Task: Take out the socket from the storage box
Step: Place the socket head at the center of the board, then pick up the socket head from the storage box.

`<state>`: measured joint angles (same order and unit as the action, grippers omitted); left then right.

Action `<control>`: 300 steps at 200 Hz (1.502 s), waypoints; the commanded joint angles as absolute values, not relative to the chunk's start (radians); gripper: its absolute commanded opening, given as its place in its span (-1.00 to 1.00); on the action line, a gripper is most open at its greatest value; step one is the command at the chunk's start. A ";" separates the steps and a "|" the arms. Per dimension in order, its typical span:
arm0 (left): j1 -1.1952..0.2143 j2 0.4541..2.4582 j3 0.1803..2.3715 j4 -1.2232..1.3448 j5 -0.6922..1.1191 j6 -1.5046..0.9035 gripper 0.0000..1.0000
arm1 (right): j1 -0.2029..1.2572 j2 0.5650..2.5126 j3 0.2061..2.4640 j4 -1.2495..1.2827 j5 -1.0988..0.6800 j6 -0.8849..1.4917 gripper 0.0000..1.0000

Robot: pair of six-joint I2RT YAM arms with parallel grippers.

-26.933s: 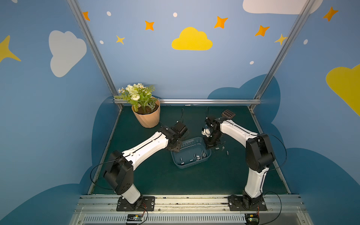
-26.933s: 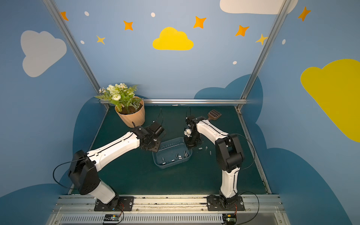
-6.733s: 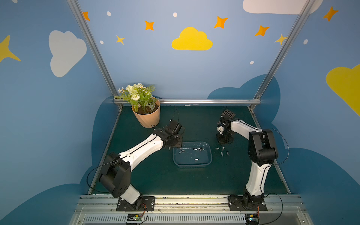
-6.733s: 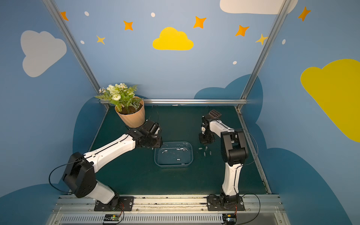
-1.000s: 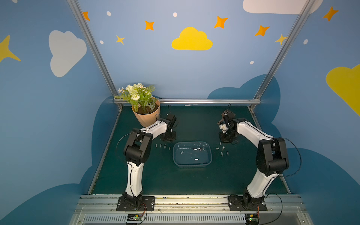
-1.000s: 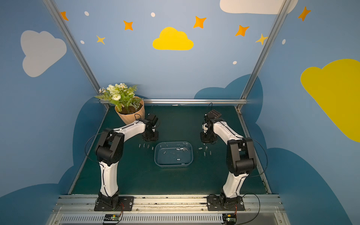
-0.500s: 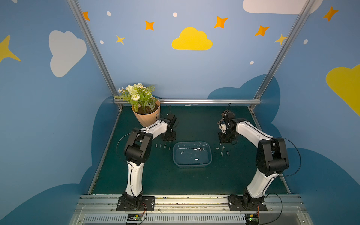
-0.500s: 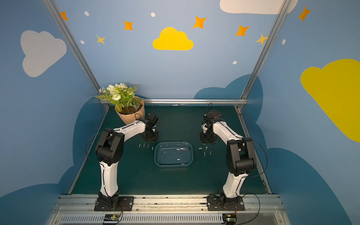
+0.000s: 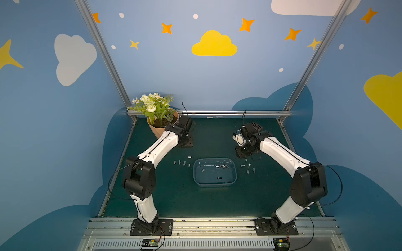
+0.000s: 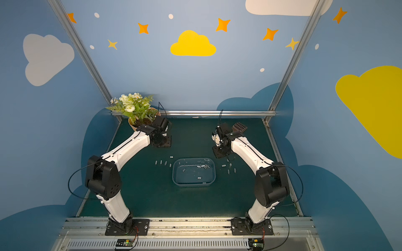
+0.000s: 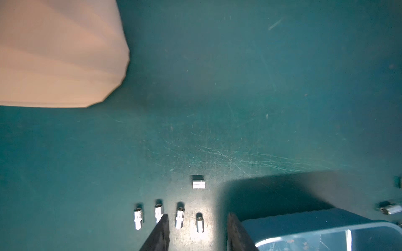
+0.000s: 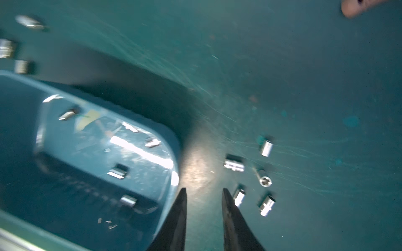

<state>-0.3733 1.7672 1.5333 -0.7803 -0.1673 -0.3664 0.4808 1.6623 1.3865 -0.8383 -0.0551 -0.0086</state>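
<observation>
From here the storage box (image 9: 215,185) is translucent blue-grey plastic, glossy, with glare inside. The sockets (image 9: 179,162) at its nine o'clock are bright polished metal. The table mat (image 9: 174,200) looks matt dark green and finely scratched. The flowerpot (image 9: 154,130), at eleven o'clock, is matt, ribbed and peach.

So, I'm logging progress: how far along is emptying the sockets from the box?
Done: ten sockets lie out on the mat, five each side of the box. In hand: nothing; left gripper and right gripper open, empty. Left: at least three sockets inside.
</observation>
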 commanded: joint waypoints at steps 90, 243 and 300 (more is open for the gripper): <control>-0.264 1.403 1.143 -0.790 -0.248 -0.536 0.05 | 0.751 1.741 1.485 -0.764 -0.153 -0.046 -0.26; -0.179 1.271 0.954 -0.691 -0.180 -0.597 0.11 | 0.862 2.088 1.641 -0.800 -0.126 -0.056 -0.17; -0.179 1.269 0.946 -0.681 -0.166 -0.598 0.11 | 0.871 2.134 1.663 -0.780 -0.130 -0.054 -0.16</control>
<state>-0.1833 1.2804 0.9585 -0.6876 -0.1791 -0.5919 0.8612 2.1071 1.6299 -0.7834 -0.1352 -0.0467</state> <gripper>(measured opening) 0.555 0.418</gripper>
